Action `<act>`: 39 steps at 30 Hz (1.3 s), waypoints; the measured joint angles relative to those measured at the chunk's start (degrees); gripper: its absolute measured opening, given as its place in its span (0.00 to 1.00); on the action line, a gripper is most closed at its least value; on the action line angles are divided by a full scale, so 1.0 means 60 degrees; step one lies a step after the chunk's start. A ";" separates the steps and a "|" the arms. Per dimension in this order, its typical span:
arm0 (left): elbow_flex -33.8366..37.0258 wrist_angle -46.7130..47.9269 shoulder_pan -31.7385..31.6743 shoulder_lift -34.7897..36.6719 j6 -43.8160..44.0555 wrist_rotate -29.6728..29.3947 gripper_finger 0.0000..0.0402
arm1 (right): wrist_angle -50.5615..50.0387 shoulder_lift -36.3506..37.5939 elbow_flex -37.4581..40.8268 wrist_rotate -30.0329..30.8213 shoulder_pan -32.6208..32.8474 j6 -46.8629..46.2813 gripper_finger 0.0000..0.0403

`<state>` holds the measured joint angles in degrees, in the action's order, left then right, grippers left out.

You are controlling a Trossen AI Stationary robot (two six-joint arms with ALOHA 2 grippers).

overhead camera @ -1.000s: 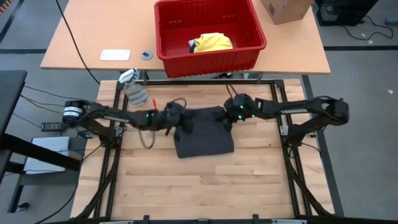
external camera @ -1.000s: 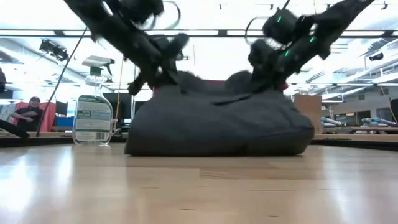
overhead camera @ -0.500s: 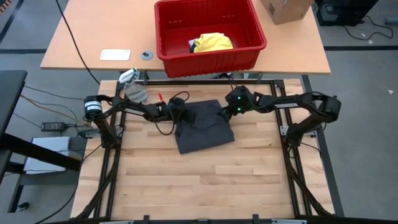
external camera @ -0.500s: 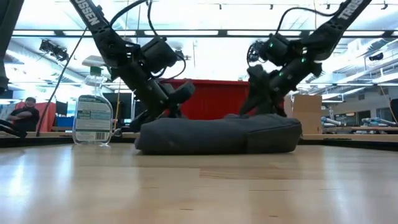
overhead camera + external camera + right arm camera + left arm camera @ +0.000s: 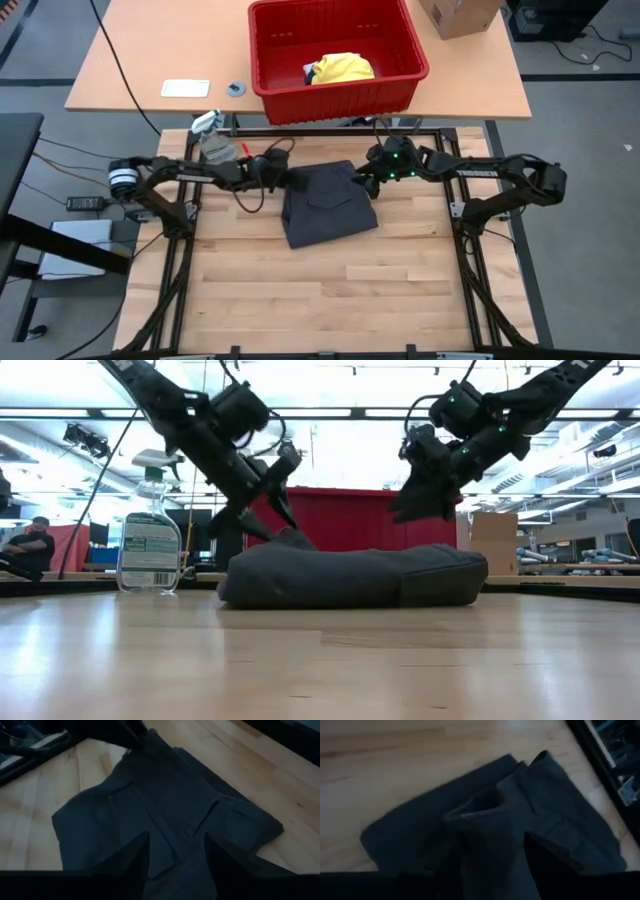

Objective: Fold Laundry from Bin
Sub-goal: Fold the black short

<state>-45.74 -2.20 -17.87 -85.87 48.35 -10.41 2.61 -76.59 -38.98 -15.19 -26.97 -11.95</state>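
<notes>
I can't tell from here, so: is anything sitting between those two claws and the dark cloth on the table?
Nothing visible does. The left tool's open fingers are down around a raised bit of the folded dark grey garment; the right tool hangs open just above it, with bare air beneath. The spray bottle stands off to the side, clear of both.

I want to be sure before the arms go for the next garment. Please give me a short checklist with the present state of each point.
1. Dark grey garment lies folded flat on the wooden table: ok.
2. Left gripper open and lifted off the cloth: not yet.
3. Right gripper open, clear of the cloth: ok.
4. No cloth hanging from either gripper: ok.
5. Red bin holds more laundry, a yellow garment shows: ok.
6. Folded edges lined up neatly: cannot tell.
</notes>
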 joint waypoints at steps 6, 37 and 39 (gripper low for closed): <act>-0.0094 -0.0021 0.0010 0.0858 -0.0215 0.0193 0.53 | -0.0070 -0.0027 0.0000 0.0085 0.0161 -0.0076 0.48; -0.2827 0.1212 0.0763 -0.4199 -0.2632 0.4650 0.43 | -0.0200 -0.0027 0.0000 0.1182 0.0505 -0.2236 0.48; -0.2464 0.1163 0.0847 -0.3968 -0.2328 0.4671 0.43 | -0.0274 -0.0027 0.0000 0.1204 0.0562 -0.2236 0.48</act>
<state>-60.52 4.78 -12.79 -109.68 34.38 17.62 0.97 -76.75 -38.98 -7.97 -23.61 -25.36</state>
